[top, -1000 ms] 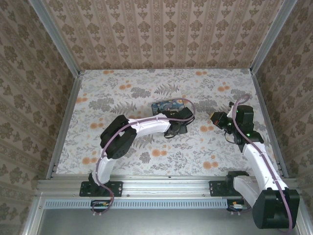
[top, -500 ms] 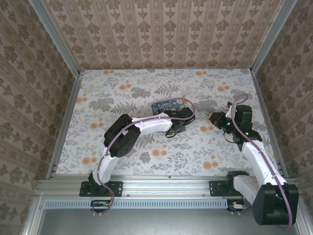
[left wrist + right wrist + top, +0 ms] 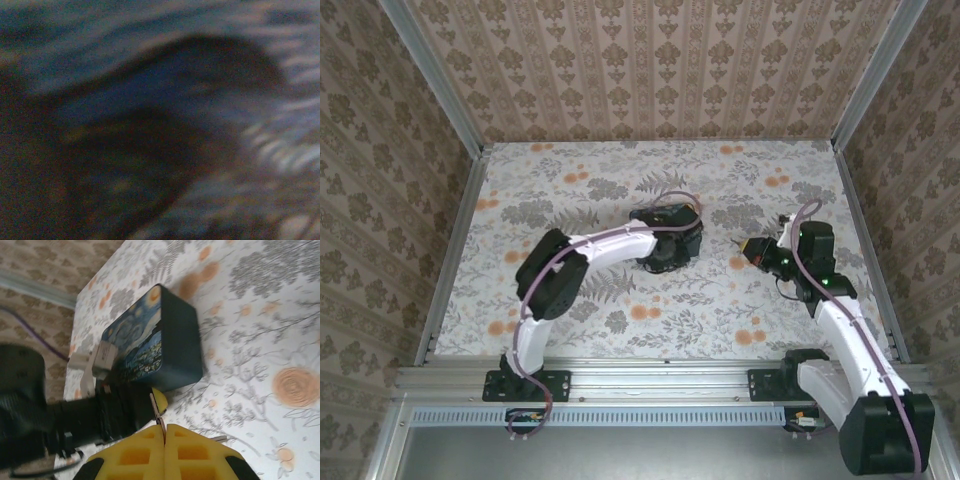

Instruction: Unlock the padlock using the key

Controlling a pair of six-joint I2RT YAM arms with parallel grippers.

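Observation:
The thin metal key (image 3: pixel 156 409) sticks out from between the yellow pads of my right gripper (image 3: pixel 165 432), which is shut on it. The key's blade points toward the dark-blue swirl-painted box (image 3: pixel 159 340). In the top view my right gripper (image 3: pixel 752 246) hovers right of the box. My left gripper (image 3: pixel 670 242) sits over the box and covers most of it. One yellow fingertip (image 3: pixel 161 399) of the left gripper shows at the box's near corner. The padlock is hidden. The left wrist view is a dark blur at very close range.
The floral table (image 3: pixel 620 180) is fenced by aluminium rails (image 3: pixel 450 250) and patterned walls. The left arm's black wrist and purple cable (image 3: pixel 45 345) lie left of the box in the right wrist view.
My left gripper has swung up and left onto the box, now covering it. My right gripper has drifted slightly left and down with the key.

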